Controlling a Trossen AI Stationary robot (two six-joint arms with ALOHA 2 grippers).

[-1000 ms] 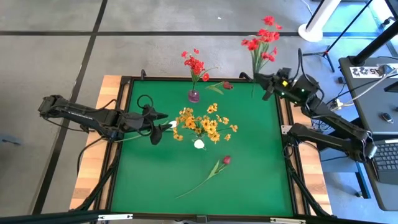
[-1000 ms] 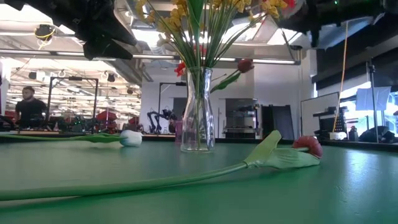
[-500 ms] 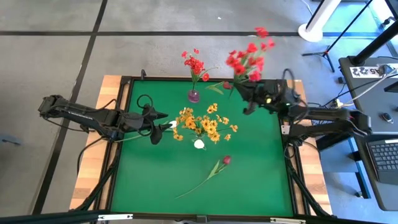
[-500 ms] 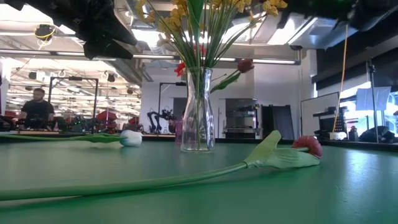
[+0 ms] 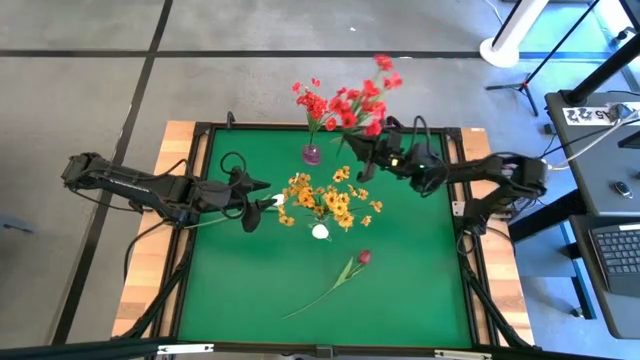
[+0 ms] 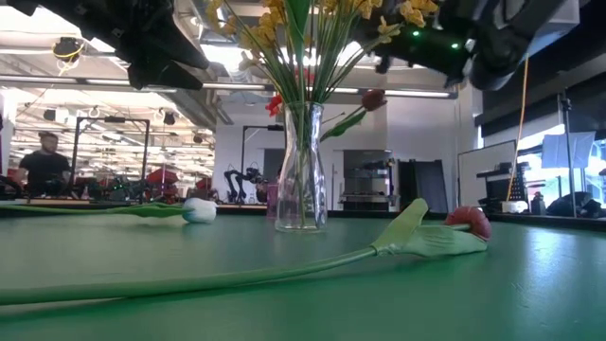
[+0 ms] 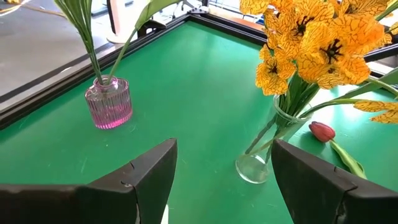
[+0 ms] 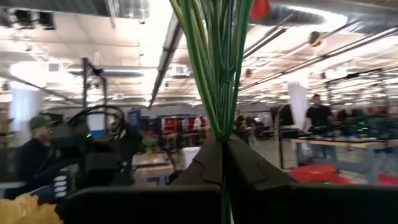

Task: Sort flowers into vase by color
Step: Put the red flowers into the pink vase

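Observation:
My right gripper (image 5: pixel 364 150) is over the table's far edge, shut on a red flower spray (image 5: pixel 362 98), just right of a small pink vase (image 5: pixel 312 154) that holds red flowers (image 5: pixel 313 103). At the table's middle, a clear vase (image 7: pixel 256 163) holds yellow-orange flowers (image 5: pixel 328 197). My left gripper (image 7: pixel 224 180) hangs open just left of it, touching nothing. On the green mat lie a white tulip (image 5: pixel 320 232) and a dark magenta tulip (image 5: pixel 363 257). My right gripper pinches the red spray's bundle of thin green stalks (image 8: pixel 221 127) between its two fingers, near the stalks' lower end. The fingers slant upward, and the stalks run on past them. The spray stands above the fingers, blossoms on top, lifted clear of the table.
The magenta tulip's long stalk (image 5: pixel 318 296) runs toward the near left of the mat. A raised black frame (image 5: pixel 205 170) borders the mat. A desk with a laptop (image 5: pixel 615 250) stands off the right edge. People (image 8: pixel 320 118) stand in the room beyond.
My right gripper has carried the red spray from beyond the table's far right corner toward the left, up to the pink vase, sinking a little and tipping its fingers upward. The spray stays clear of the table.

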